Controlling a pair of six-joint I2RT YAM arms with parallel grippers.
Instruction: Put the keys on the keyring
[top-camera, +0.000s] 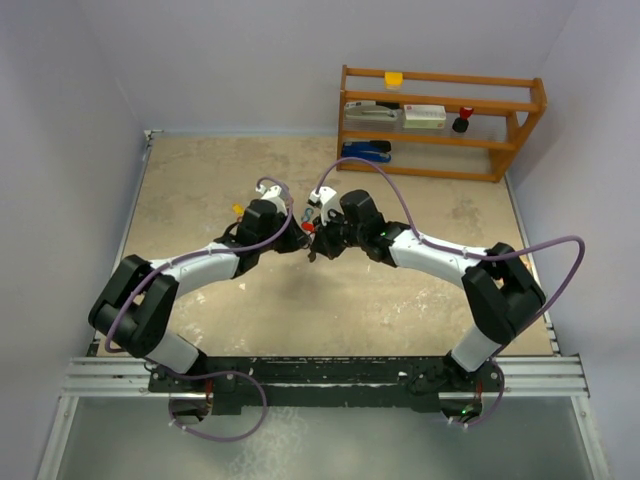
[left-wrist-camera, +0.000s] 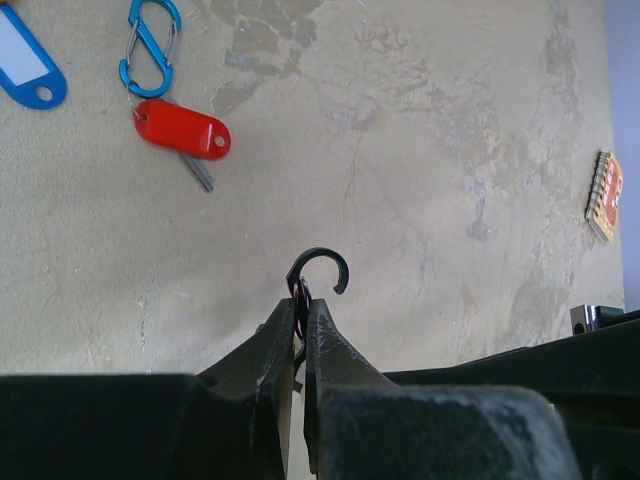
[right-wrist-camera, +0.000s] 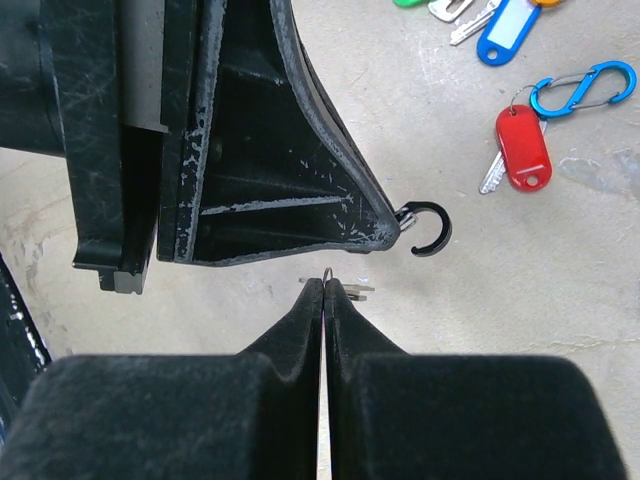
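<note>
My left gripper (left-wrist-camera: 302, 300) is shut on the keyring (left-wrist-camera: 320, 268), a black open hook with a thin ring at its foot, held above the table. In the right wrist view the same keyring (right-wrist-camera: 428, 230) sticks out past the left gripper's fingers (right-wrist-camera: 290, 190). Just below it my right gripper (right-wrist-camera: 324, 283) is shut on the thin wire loop of a small silver key (right-wrist-camera: 350, 291), which shows crosswise beyond the tips. A red-tagged key (right-wrist-camera: 522, 148) lies on the table, linked to a blue clip (right-wrist-camera: 582, 87). A blue-tagged key (right-wrist-camera: 505, 28) lies farther off.
Both grippers meet over the middle of the table (top-camera: 400, 300). A wooden shelf (top-camera: 520, 110) with small items stands at the back right, a blue stapler (top-camera: 366, 150) on its lowest level. A small orange piece (left-wrist-camera: 603, 195) lies to the right in the left wrist view.
</note>
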